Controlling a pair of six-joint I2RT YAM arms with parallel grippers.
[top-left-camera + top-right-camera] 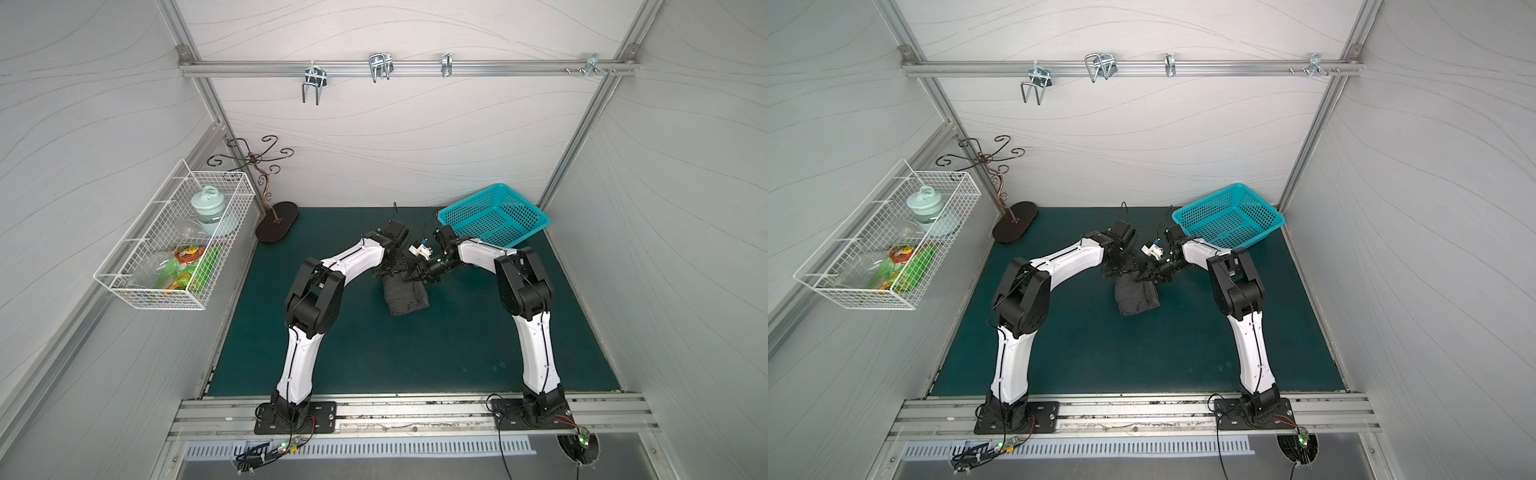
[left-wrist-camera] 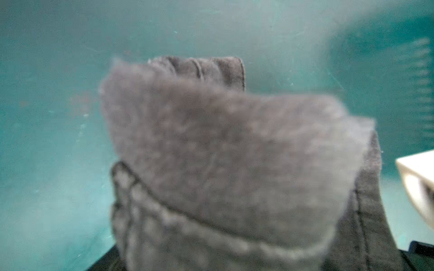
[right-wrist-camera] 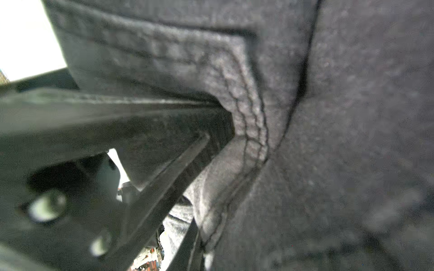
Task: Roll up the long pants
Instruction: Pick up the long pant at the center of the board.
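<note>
The long pants lie as a short, thick dark-grey roll in the middle of the green mat. Both arms reach in to the roll's far end. My left gripper straddles that end. In the left wrist view the blurred roll fills the middle and dark finger parts show far apart at the lower corners. My right gripper is pressed against the roll from the right. The right wrist view is almost all seamed cloth, with a black finger dug into a fold.
A turquoise plastic basket stands tilted at the mat's back right corner. A curly metal stand rises at the back left. A white wire basket with packets and a jar hangs on the left wall. Metal hooks hang from the back rail.
</note>
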